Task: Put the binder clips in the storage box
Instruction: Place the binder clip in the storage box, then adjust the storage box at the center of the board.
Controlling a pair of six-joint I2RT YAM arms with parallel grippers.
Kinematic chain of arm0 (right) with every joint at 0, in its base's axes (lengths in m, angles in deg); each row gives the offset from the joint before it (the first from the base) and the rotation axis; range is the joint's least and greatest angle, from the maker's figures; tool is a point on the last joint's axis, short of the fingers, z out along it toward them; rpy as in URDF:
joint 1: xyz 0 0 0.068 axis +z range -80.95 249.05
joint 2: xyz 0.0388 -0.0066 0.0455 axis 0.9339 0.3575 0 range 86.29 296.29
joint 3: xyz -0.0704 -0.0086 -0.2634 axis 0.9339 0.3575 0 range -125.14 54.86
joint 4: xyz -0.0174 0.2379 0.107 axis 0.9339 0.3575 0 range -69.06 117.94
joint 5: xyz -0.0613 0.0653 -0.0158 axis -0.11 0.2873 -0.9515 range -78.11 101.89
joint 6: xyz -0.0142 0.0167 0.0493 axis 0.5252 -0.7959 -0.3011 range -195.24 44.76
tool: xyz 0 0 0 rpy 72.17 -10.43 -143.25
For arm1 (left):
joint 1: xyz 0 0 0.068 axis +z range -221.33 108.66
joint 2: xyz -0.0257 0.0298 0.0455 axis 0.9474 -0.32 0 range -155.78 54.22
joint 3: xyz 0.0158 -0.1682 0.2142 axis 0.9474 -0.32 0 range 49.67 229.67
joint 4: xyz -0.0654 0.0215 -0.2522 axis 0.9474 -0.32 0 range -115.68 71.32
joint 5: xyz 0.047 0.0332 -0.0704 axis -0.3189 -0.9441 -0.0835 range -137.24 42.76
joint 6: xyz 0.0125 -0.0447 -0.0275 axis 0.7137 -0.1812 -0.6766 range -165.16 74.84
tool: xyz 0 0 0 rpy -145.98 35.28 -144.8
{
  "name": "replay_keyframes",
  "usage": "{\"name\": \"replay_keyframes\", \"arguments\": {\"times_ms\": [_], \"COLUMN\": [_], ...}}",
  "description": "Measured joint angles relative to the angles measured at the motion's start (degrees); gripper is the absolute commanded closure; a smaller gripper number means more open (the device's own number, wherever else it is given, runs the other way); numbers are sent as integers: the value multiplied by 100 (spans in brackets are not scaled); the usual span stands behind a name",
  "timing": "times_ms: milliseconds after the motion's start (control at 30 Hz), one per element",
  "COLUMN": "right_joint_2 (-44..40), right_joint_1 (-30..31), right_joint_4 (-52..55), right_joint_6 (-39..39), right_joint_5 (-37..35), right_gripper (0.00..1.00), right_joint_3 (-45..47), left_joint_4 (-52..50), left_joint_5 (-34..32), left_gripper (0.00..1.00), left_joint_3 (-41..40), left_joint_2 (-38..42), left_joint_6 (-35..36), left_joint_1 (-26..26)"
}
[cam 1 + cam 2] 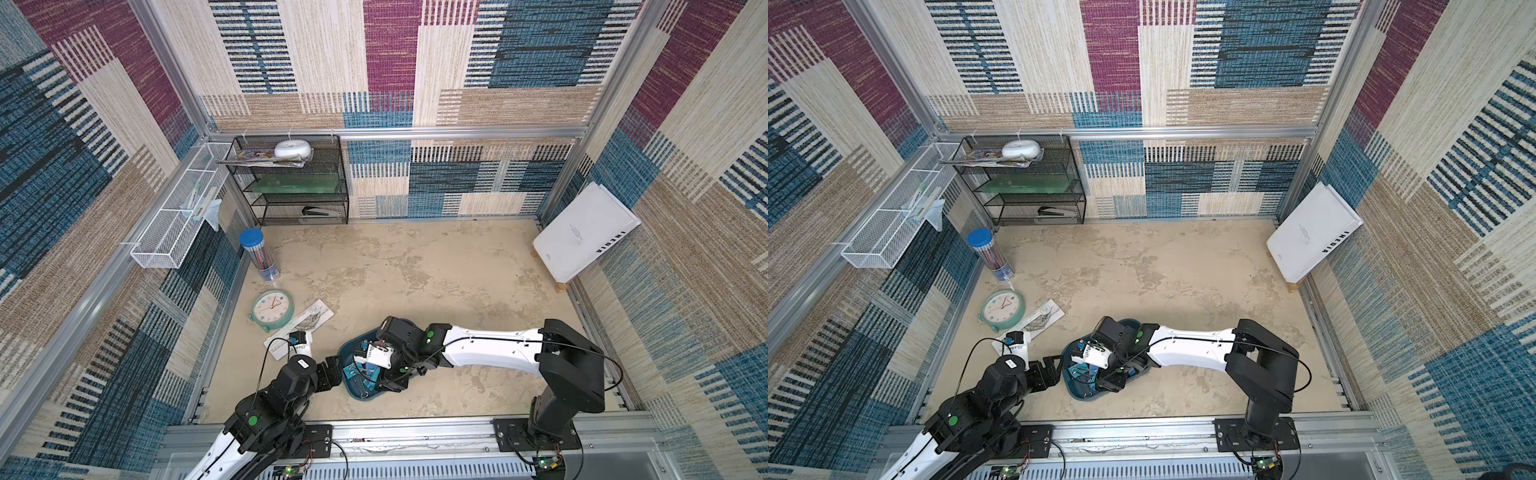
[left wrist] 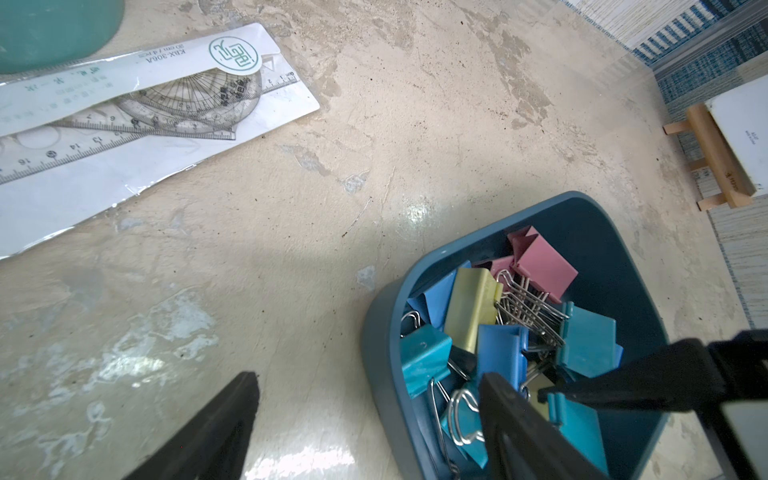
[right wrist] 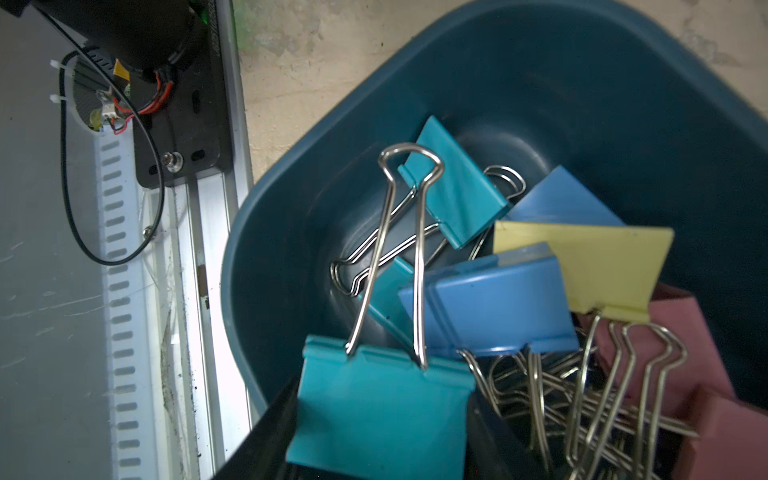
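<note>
— What's in your right tool?
— My right tool (image 3: 380,436) is clamped on a teal binder clip (image 3: 382,407), low in the frame, over the storage box (image 3: 582,83).
— And the left?
— My left tool (image 2: 370,386) gapes wide, just outside the box rim. The other binder clips (image 2: 519,316) lie heaped inside, bottom centre in both top views.

Storage box (image 1: 351,391) sits front centre on the bench (image 1: 415,282), between the two arms. Binder clips (image 2: 498,332) lie heaped inside it. Left claw (image 2: 368,376) is just outside the box's left wall. Right claw (image 3: 382,392) is over the box, a clip (image 3: 374,419) between its fingers.

Clock (image 1: 272,307) and ruler pack (image 1: 309,318) lie side by side, left of the box and further back. Pencil tube (image 1: 259,255) stands behind the clock. Shelf rack (image 1: 291,183) fills the back left corner. Book (image 1: 586,232) leans at the right wall.
</note>
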Motion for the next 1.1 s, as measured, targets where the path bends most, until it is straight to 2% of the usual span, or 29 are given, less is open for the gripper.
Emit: {"name": "replay_keyframes", "arguments": {"times_ms": [133, 300, 400, 733, 867, 967, 1067, 1100], "right_joint_2": [42, -76, -122, -791, -1150, -1526, -2015, -2186], "right_joint_1": [-98, -166, -181, -334, -758, -1335, -1967, -2131], "right_joint_4": [-9, 17, 22, 90, -17, -199, -535, -649], "right_joint_6": [0, 7, 26, 127, 4, -278, -664, -767], "right_joint_5": [2, -24, -68, -146, -415, -1016, -1757, -1939], "right_gripper": [44, 26, 20, 18, 14, 9, 0, 0], "right_joint_3": [52, 129, 133, 35, 11, 175, 562, 721], "left_joint_4": [0, 0, 0, 0, 0, 0, 22, 70], "left_joint_5": [0, 0, 0, 0, 2, 2, -15, -28], "left_gripper": [13, 13, 13, 13, 13, 13, 13, 13], "left_joint_3": [0, 0, 0, 0, 0, 7, 114, 157], "left_joint_2": [0, 0, 0, 2, 7, -22, -127, -197], "left_joint_6": [0, 0, 0, 0, 4, 33, 70, 90], "left_joint_1": [0, 0, 0, 0, 0, 0, 0, 0]}}
